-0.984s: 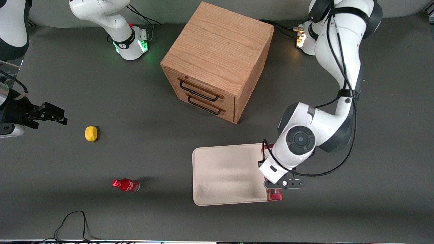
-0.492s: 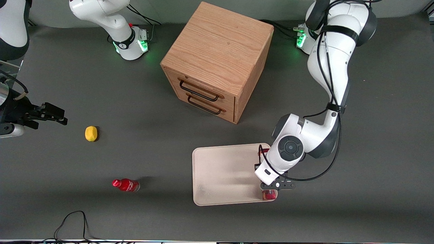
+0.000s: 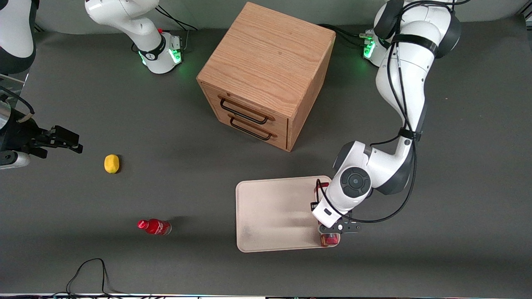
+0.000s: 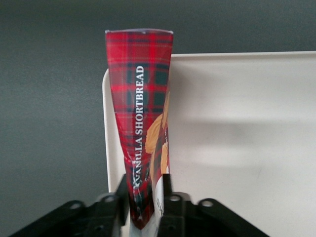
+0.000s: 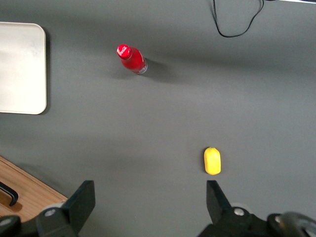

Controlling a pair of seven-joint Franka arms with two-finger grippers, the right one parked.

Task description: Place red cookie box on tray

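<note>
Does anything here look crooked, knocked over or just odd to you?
Only slightly: the long red tartan cookie box, still in the gripper, sits along the very edge of the cream rectangular tray rather than centred. The small red bottle lies on its side.

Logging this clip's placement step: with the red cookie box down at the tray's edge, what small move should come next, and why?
Probably finish opening the fingers and lift the hand away. The hand is letting go of the red cookie box, which is already down on the tray, just inside the rim at the working arm's end.
</note>
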